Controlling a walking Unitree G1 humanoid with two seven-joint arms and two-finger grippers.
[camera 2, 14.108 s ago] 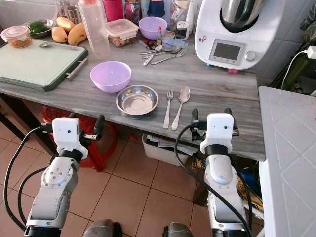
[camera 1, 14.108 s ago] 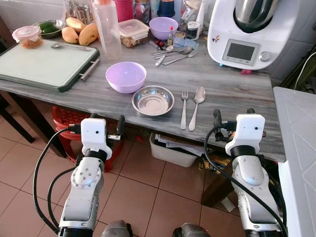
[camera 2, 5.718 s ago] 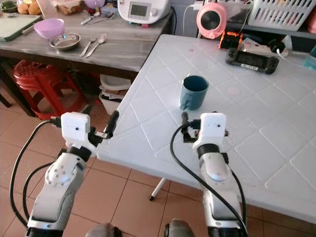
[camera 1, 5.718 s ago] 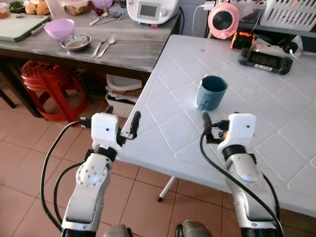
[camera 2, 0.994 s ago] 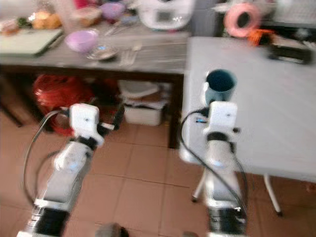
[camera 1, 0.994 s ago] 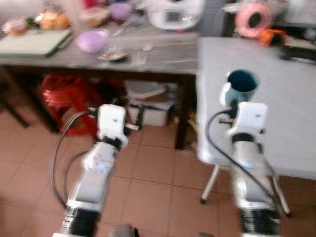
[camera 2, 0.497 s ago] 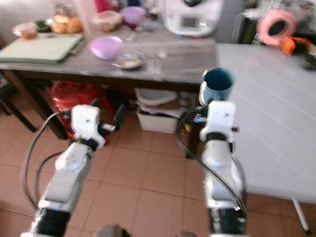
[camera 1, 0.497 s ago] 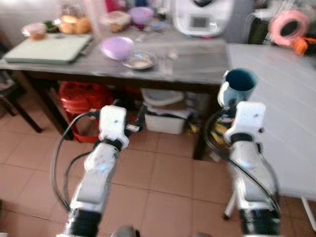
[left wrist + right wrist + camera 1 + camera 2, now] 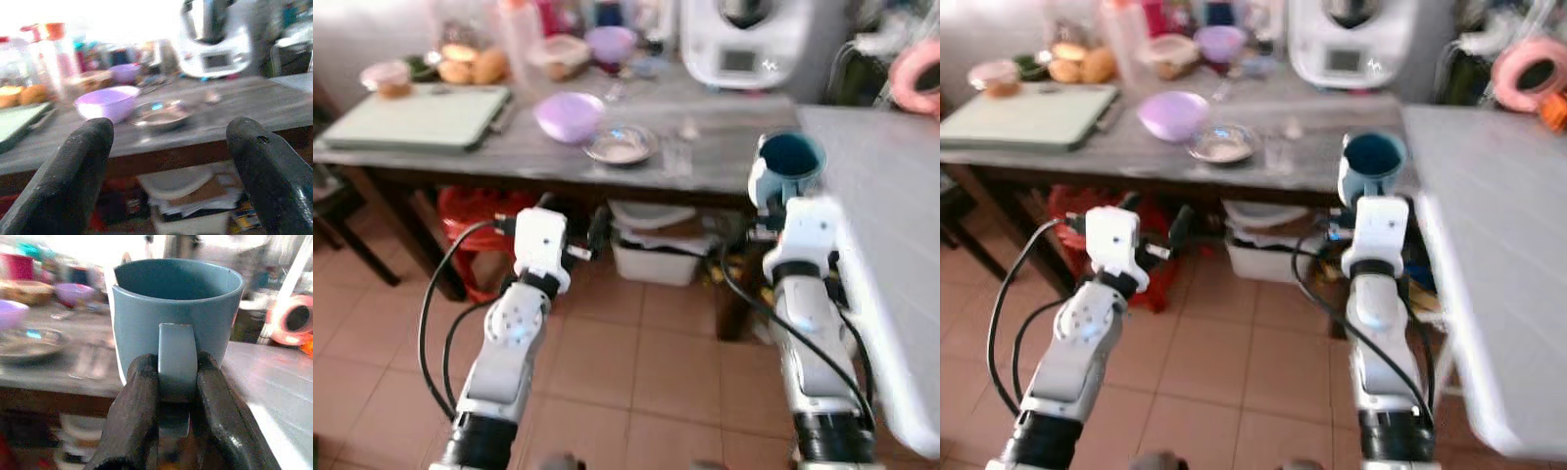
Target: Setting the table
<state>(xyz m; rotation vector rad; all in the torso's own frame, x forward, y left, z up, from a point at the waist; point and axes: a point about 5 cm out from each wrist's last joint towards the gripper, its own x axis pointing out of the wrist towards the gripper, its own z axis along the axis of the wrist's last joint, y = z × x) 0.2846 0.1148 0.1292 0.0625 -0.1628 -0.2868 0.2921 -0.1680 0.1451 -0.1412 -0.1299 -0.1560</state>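
Note:
My right gripper point(image 9: 176, 382) is shut on the handle of a blue mug point(image 9: 177, 318), held upright in the air at the corner between the grey table and the white table; the same blue mug point(image 9: 788, 166) shows in front of me. On the grey table point(image 9: 509, 162) stand a purple bowl point(image 9: 569, 115), a steel dish point(image 9: 621, 145) and blurred cutlery point(image 9: 680, 137) to its right. My left gripper point(image 9: 168, 147) is open and empty, held in front of the table's front edge point(image 9: 570, 220), higher than its top.
A green cutting board point(image 9: 421, 116), mangoes point(image 9: 475, 67), bottles, a second purple bowl point(image 9: 610, 41) and a white kitchen machine point(image 9: 749, 39) fill the back of the grey table. A red stool point(image 9: 475, 211) and a white bin point(image 9: 656, 250) sit underneath. The white table point(image 9: 891, 225) is on my right.
The camera has swung left toward the grey table, which is now nearer and more central. The mug stays in my right gripper; the white table has slid to the right.

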